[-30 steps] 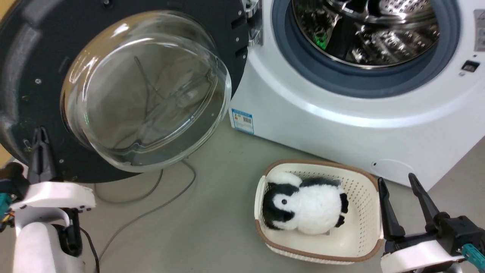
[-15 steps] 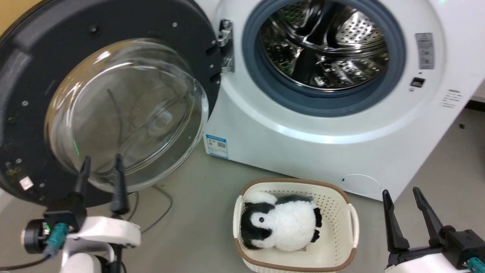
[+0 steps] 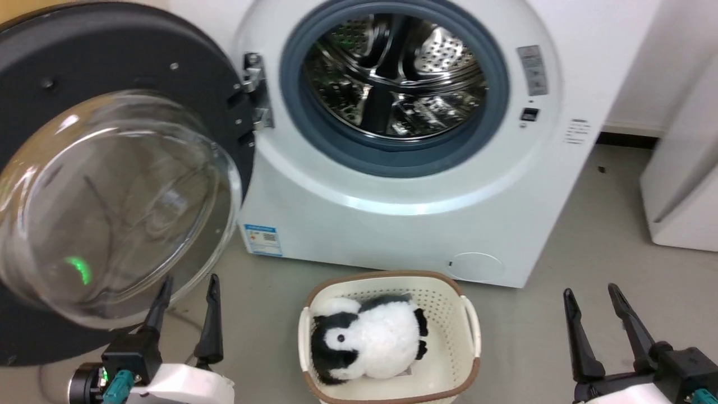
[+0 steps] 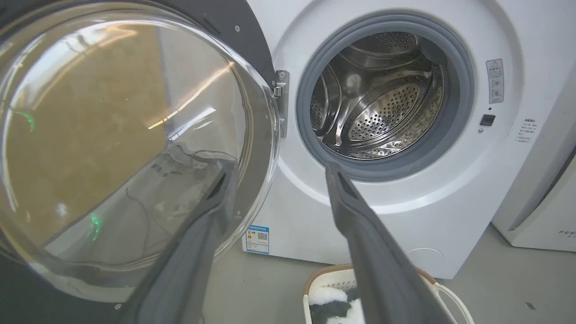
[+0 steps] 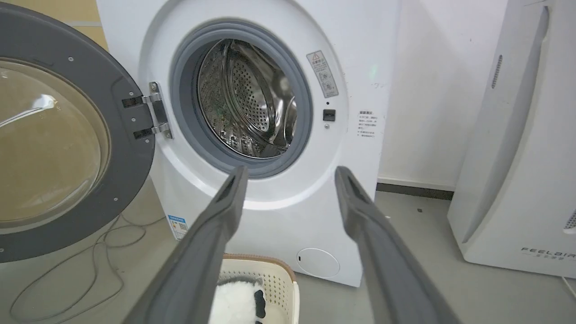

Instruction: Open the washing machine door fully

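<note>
Left gripper (image 3: 189,279) and right gripper (image 3: 590,289) spread open, empty. Washing machine door (image 3: 112,196) cut off at head view's left edge; from right wrist, floor cable (image 5: 94,265) beneath it.

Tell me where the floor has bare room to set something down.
Bare floor lies between the basket and the right claw, and between the washing machine and the white appliance. Crowded: cables under the open door.

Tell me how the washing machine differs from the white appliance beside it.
The washing machine has a round opening showing a steel drum; the white appliance has a plain closed front. The washing machine's door is swung open; the appliance shows no door. Both are white boxes on the grey floor.
</note>
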Robot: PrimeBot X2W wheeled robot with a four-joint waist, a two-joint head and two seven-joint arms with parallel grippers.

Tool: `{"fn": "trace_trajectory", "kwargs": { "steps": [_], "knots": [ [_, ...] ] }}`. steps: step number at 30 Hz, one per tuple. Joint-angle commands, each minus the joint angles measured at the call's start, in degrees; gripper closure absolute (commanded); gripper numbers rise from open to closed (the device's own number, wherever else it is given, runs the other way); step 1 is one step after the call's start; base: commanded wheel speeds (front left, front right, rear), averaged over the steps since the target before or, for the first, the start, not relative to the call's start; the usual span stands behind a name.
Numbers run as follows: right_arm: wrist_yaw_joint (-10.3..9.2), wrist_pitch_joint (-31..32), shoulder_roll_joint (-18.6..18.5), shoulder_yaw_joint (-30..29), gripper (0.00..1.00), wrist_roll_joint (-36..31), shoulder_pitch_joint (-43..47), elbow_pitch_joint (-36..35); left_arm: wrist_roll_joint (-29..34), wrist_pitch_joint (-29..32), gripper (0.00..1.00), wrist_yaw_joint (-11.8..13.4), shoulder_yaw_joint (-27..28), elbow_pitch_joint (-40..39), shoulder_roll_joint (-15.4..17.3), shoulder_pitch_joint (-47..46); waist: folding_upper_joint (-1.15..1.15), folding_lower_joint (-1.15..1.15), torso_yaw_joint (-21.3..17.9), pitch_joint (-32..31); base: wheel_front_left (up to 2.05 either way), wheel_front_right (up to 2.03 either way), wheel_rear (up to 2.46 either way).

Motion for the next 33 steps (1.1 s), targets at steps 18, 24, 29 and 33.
{"fn": "trace_trajectory", "kwargs": {
  "steps": [18, 24, 29, 33],
  "knots": [
    [0.00, 0.0, 0.0, -1.5, 1.00, -0.4, 1.7, -0.1, -2.4, 0.0, 1.00, 2.5, -3.6, 0.4, -0.1, 2.2, 0.00, 0.01, -7.8, -0.2, 0.00, 0.00, 0.00],
    [0.00, 0.3, 0.0, -1.4, 1.00, -0.4, 1.6, -0.1, -2.2, 0.3, 1.00, 2.6, -3.6, 0.3, -0.1, 2.1, 0.00, 0.01, -8.0, -0.2, 0.00, 0.00, 0.00],
    [0.00, 0.8, 0.0, -1.3, 1.00, -0.6, 1.4, -0.2, -1.9, 0.9, 1.00, 2.8, -3.7, -0.1, -0.1, 2.1, 0.00, 0.01, -8.1, -0.2, 0.00, 0.00, 0.00],
    [0.00, 1.3, 0.0, -1.1, 1.00, -0.8, 1.2, -0.3, -1.7, 1.4, 1.00, 2.9, -3.8, -0.4, -0.1, 2.1, 0.00, 0.01, -8.1, -0.2, 0.00, 0.00, 0.00]
  ]
}}
